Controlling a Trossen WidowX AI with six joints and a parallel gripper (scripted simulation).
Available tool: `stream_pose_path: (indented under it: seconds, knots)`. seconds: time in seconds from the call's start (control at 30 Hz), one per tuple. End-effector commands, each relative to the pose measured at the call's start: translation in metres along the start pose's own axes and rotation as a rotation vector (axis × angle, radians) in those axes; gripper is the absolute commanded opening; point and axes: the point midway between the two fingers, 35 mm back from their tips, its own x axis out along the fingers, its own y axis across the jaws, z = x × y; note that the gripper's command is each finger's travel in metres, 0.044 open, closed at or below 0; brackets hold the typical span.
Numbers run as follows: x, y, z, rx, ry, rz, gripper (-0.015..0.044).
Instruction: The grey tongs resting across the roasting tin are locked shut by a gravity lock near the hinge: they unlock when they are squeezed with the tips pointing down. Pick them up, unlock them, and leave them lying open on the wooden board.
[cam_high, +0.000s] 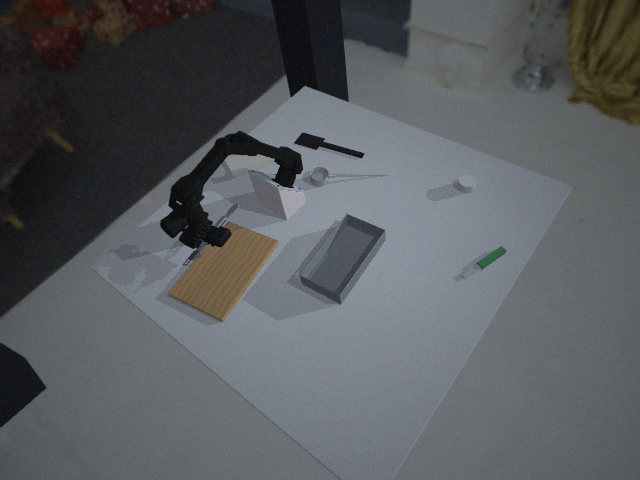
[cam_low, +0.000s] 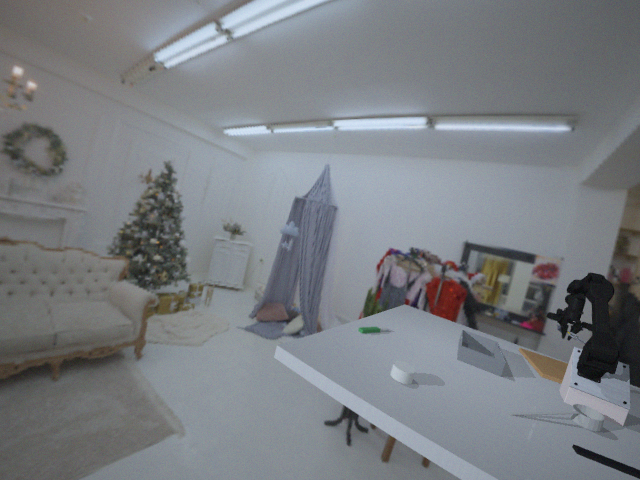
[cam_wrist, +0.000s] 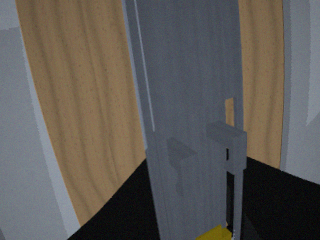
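Observation:
My gripper (cam_high: 202, 246) (cam_wrist: 184, 160) is shut on the grey tongs (cam_high: 232, 210) (cam_wrist: 185, 75), above the left long edge of the wooden board (cam_high: 227, 279) (cam_low: 545, 364) (cam_wrist: 80, 100). In the wrist view the tongs run up from between the black fingers, with a small bracket-like piece near the fingers. In the top view they stick out on both sides of the gripper. Their arms look close together. Their exact tilt and the lock's state cannot be told. The roasting tin (cam_high: 364, 266) (cam_low: 480, 356) stands beside the board, with nothing across it.
The arm's pinkish-white base block (cam_high: 271, 195) (cam_low: 594, 393) stands behind the board. A small round cup with a long thin handle (cam_high: 318, 176) and a black spatula (cam_high: 341, 149) lie behind it. A white cylinder (cam_high: 466, 183) (cam_low: 401, 373) and a green-handled tool (cam_high: 491, 257) (cam_low: 369, 330) are farther right.

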Motion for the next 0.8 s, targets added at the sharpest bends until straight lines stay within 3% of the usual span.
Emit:
stream_pose_path:
  seconds: [0.0,0.77]
  knots:
    - [0.004,-0.001,0.001,-0.007,-0.002,-0.005,-0.015]
    - [0.042,-0.001,0.005,-0.006,-0.016,-0.008,-0.015]
